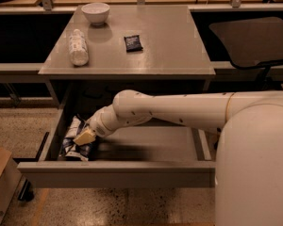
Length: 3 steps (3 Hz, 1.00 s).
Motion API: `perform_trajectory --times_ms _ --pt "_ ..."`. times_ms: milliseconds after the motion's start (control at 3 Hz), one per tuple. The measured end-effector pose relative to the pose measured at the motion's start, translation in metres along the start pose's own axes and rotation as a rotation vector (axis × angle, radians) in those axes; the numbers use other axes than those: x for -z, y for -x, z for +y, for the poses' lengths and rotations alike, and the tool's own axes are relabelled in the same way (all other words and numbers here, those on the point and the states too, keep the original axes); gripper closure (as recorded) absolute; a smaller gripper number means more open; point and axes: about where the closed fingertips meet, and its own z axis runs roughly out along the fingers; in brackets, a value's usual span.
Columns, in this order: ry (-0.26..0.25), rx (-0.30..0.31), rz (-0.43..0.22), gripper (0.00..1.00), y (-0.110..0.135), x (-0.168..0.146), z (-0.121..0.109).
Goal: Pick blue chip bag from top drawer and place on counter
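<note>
The top drawer [118,173] stands pulled out under the counter [170,46]. The blue chip bag [73,144], dark blue and white foil, lies at the drawer's left end. My white arm reaches down into the drawer from the right. My gripper [84,136] is right on top of the bag, its tan fingertip touching the bag's upper side. The bag rests on the drawer floor.
On the counter stand a white bowl [95,12], a clear plastic bottle with a white label and a small dark square packet [133,43]. A dark chair [252,41] is at the right. A cardboard box [1,182] sits on the floor at the lower left.
</note>
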Motion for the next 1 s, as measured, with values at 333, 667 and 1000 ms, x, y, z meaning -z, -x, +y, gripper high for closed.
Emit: perform_trajectory --times_ms 333,667,1000 --pt "0.055 -0.026 -0.115 1.0 0.024 0.023 0.001" --pt "0.159 -0.047 -0.262 1.0 0.054 0.069 0.014" --pt "0.23 -0.051 -0.367 1.0 0.069 0.107 0.029"
